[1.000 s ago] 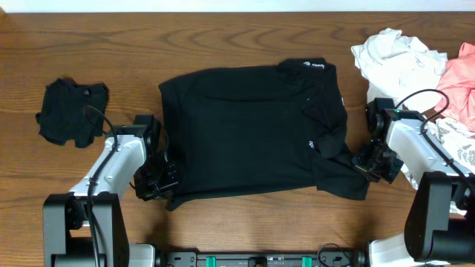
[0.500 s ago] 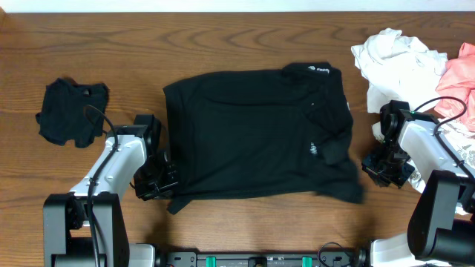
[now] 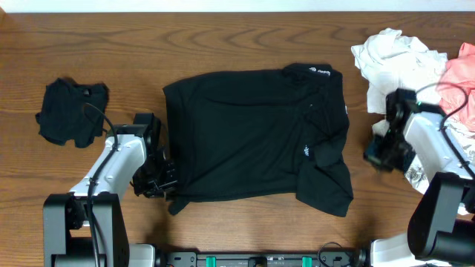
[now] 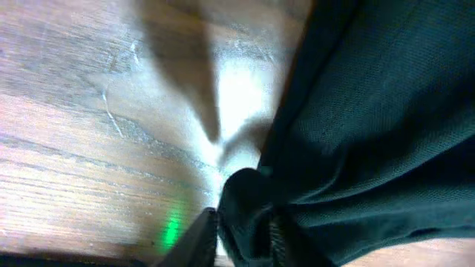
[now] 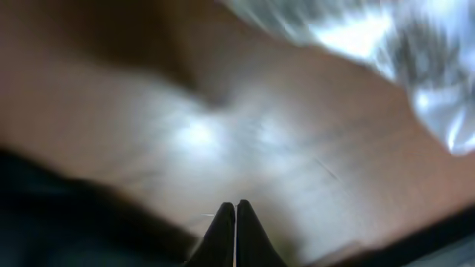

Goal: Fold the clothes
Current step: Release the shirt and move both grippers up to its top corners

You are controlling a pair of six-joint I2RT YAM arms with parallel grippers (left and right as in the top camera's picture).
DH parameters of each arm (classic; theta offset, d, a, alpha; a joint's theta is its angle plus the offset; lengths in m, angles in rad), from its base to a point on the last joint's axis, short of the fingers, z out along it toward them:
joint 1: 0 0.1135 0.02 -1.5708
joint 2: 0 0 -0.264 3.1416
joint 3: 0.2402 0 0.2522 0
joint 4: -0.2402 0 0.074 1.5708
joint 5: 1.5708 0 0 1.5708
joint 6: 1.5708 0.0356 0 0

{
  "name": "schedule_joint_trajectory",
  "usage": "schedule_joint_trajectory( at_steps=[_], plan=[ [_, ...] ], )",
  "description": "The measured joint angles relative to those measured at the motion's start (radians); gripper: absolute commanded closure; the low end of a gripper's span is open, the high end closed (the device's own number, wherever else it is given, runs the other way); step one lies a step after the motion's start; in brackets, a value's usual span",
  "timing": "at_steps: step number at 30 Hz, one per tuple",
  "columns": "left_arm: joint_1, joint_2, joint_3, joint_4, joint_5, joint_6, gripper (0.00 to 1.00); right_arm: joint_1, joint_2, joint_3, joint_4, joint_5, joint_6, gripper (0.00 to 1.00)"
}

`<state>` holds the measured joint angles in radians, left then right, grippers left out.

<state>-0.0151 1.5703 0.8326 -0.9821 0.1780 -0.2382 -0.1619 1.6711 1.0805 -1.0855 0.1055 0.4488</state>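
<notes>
A large black top (image 3: 252, 133) lies spread on the table's middle, with a small white tag (image 3: 306, 150) on its right part. My left gripper (image 3: 157, 181) is opening at the black top's front left corner (image 4: 249, 215). My right gripper (image 3: 378, 154) is shut and empty, above bare wood to the right of the top; its fingertips (image 5: 235, 219) press together. A smaller black bundle (image 3: 70, 111) lies at the far left. White (image 3: 390, 52), coral-pink (image 3: 460, 78) and leaf-print (image 3: 456, 148) garments are piled at the right.
The wooden table (image 3: 223, 41) runs under everything. The pile of clothes sits close behind my right arm (image 3: 434, 159). My left arm (image 3: 111, 167) lies between the black bundle and the top.
My right gripper let go of the top's right sleeve and moved up and to the right, away from it. The sleeve dropped flat on the table. The left arm stayed put.
</notes>
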Motion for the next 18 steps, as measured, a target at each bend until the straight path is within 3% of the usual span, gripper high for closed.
schedule_joint_trajectory(
  at_steps=[7, 11, 16, 18],
  plan=[
    [0.000, 0.000, 0.009, 0.074, -0.002, 0.002, 0.66, 0.055, 0.000, 0.144, 0.064, -0.184, -0.166, 0.89],
    [0.000, 0.000, 0.042, 0.179, -0.001, 0.002, 0.66, 0.103, 0.000, 0.155, 0.111, -0.243, -0.231, 0.92],
    [0.000, -0.002, 0.089, 0.490, 0.007, 0.000, 0.81, 0.160, 0.002, 0.155, 0.201, -0.271, -0.277, 0.96],
    [0.000, -0.002, 0.096, 0.600, 0.009, 0.002, 0.81, 0.175, 0.009, 0.155, 0.236, -0.275, -0.282, 0.98]
  ],
)
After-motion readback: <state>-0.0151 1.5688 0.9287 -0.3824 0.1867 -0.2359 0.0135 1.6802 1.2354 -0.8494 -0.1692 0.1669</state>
